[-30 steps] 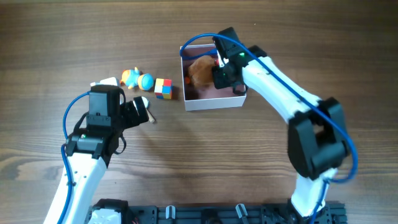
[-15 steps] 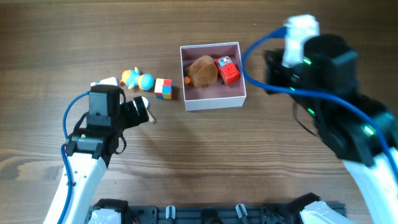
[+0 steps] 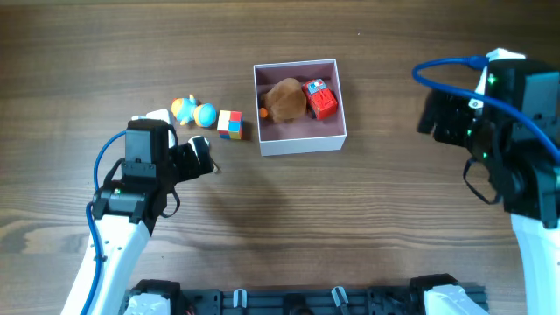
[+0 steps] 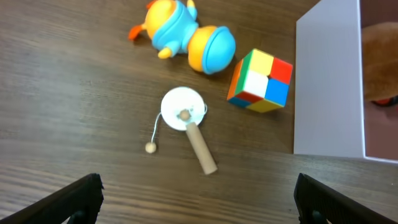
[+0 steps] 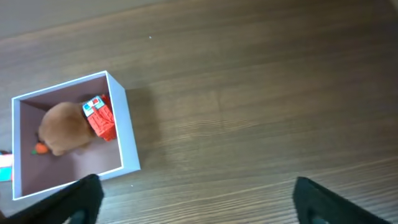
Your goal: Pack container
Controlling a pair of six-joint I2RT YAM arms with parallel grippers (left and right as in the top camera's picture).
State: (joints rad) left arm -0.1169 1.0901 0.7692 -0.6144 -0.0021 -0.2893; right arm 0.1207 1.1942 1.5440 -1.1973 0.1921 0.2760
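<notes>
The container [image 3: 302, 144] is a white-walled box with a pink inside, standing at the table's middle back. Inside it lie a brown plush toy [image 3: 284, 99] and a red block toy [image 3: 320, 98]. Left of it sit a colour cube [image 3: 230, 124], an orange-and-blue duck toy [image 3: 192, 111] and a white disc toy on a wooden handle [image 4: 183, 110]. My left gripper [image 4: 200, 202] hovers open just short of the disc toy. My right gripper [image 5: 196, 199] is open and empty, well right of the container [image 5: 124, 130].
The cube [image 4: 261, 81] stands close against the container's left wall [image 4: 326, 81]. The duck [image 4: 183, 34] lies just beyond the disc toy. A black rail [image 3: 297, 302] runs along the table's near edge.
My right gripper has opened, leaving the red toy in the container, and has pulled back far to the right. The left arm has hardly moved.
</notes>
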